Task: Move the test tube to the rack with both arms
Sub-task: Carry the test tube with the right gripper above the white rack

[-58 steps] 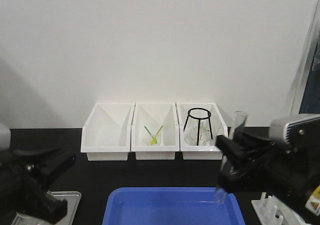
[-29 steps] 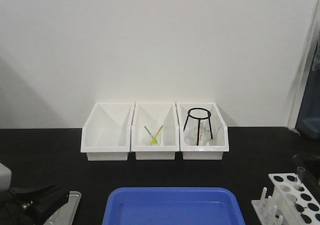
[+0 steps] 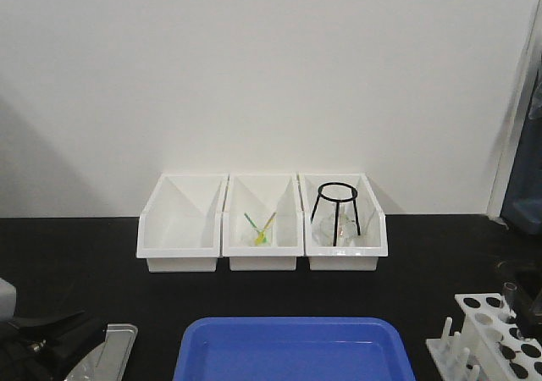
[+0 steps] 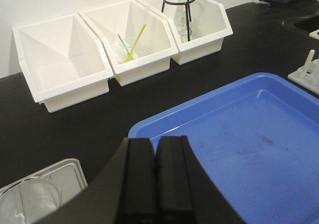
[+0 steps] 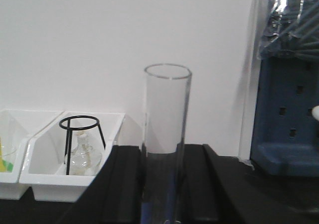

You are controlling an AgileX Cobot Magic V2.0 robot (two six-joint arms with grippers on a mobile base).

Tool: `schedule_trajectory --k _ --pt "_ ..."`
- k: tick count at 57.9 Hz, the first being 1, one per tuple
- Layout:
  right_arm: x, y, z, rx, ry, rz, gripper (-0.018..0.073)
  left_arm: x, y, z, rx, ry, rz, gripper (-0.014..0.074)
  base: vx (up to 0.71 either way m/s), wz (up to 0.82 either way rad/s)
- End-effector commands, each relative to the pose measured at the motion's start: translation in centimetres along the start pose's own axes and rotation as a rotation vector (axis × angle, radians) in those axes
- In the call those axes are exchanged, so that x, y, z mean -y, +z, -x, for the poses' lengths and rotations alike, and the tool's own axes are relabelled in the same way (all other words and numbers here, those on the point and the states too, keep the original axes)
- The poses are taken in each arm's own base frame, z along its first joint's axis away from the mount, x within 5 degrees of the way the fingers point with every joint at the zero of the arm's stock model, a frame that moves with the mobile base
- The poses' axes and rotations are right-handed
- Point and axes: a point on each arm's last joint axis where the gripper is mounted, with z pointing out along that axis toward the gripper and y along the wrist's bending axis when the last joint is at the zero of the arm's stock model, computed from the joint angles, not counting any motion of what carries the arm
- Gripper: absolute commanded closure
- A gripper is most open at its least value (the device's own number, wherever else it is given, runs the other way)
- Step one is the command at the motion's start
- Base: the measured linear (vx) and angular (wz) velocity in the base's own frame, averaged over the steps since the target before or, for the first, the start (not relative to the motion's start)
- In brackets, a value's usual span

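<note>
Clear and open-rimmed, the test tube is gripped upright by the right pincer at the rack; the left pincer is clenched empty. Beyond the rack, sticks and a ring stand are held in white bins.

Black table bears white bins, blue tray, rack, metal tray

Clear test tube, white rack
</note>
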Motion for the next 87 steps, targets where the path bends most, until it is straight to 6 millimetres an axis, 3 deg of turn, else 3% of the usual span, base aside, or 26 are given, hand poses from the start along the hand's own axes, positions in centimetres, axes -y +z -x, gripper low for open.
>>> schedule_trajectory --k 1,31,59,87 --pt "0.0 0.5 1.6 0.147 -0.023 0.025 0.0570 0.1 -0.5 1.3 0.053 -0.008 -0.011 0.0603 0.00 0.00" --pt "0.0 1.8 -1.5 0.087 0.013 0.039 0.0570 0.1 -0.5 1.3 0.053 -0.010 -0.011 0.0603 0.00 0.00" --pt "-0.2 2.8 -6.3 -0.047 0.048 0.065 0.0570 0.1 -0.5 1.3 0.054 -0.012 -0.011 0.0603 0.00 0.00" --pt "-0.5 3.0 -7.5 -0.055 0.054 0.089 0.0557 0.1 -0.5 1.3 0.054 -0.012 -0.011 0.0603 0.00 0.00"
